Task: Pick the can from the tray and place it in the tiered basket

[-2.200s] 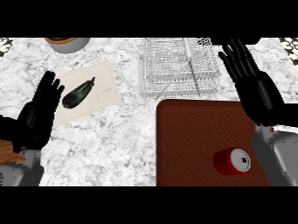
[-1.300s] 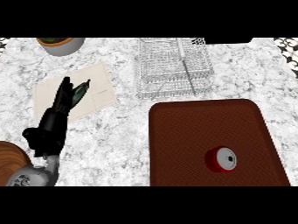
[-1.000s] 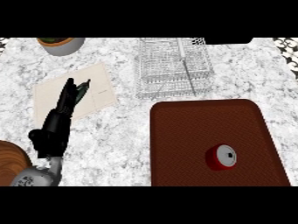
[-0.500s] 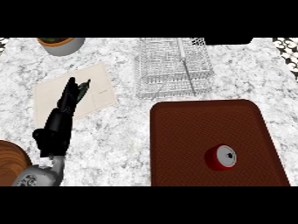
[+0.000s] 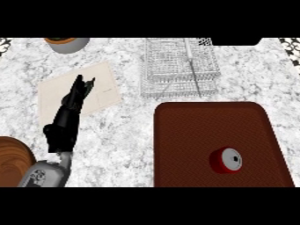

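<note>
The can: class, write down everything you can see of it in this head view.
The can is short and round, with a red side and a pale silvery top marked by a small dark spot. It looks like metal. It stands upright on the brown tray, in the tray's near right part, away from the rim. Nothing but the tray touches it, and no hand is near it.

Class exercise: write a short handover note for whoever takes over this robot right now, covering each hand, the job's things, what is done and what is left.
Left hand: closed around the eggplant, stretched over the beige mat at the view's left.
Right hand: not in view.
Red can: upright on the dark red tray, near its lower right part, untouched.
Wire tiered basket: beyond the tray, no can in it.
Done: nothing.
Left: grasp the can, lift it, place it in the basket.
</note>
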`<control>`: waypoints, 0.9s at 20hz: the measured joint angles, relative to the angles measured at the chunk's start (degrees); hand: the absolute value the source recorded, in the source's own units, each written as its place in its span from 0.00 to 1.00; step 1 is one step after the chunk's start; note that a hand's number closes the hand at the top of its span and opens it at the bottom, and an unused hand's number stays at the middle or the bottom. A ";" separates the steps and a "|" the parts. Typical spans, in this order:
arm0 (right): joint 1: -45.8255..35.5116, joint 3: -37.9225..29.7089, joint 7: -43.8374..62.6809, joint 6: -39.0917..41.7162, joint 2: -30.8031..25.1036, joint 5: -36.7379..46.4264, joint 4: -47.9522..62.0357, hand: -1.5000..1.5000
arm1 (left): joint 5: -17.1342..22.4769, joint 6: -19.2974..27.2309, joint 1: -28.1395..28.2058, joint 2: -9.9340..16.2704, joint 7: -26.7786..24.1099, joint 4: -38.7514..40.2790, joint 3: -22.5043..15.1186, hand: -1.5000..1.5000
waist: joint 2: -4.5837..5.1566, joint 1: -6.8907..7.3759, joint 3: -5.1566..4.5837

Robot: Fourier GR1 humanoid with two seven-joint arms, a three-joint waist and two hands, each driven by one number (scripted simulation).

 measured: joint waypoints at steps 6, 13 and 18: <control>-3.31 7.03 7.72 -0.55 0.89 1.50 -1.23 0.00 | -0.52 -1.40 -0.54 -0.36 0.61 -0.17 1.14 0.50 | 0.05 0.33 0.04; -3.96 10.84 14.52 1.72 -0.06 2.76 -1.43 0.00 | -1.89 -1.49 -0.88 -1.45 1.82 -0.46 1.47 0.50 | -0.02 0.22 0.06; -4.78 13.09 17.05 3.12 1.39 6.83 -2.18 0.00 | -2.14 -2.52 0.26 -1.89 1.46 -0.89 1.81 0.50 | -0.01 0.33 0.09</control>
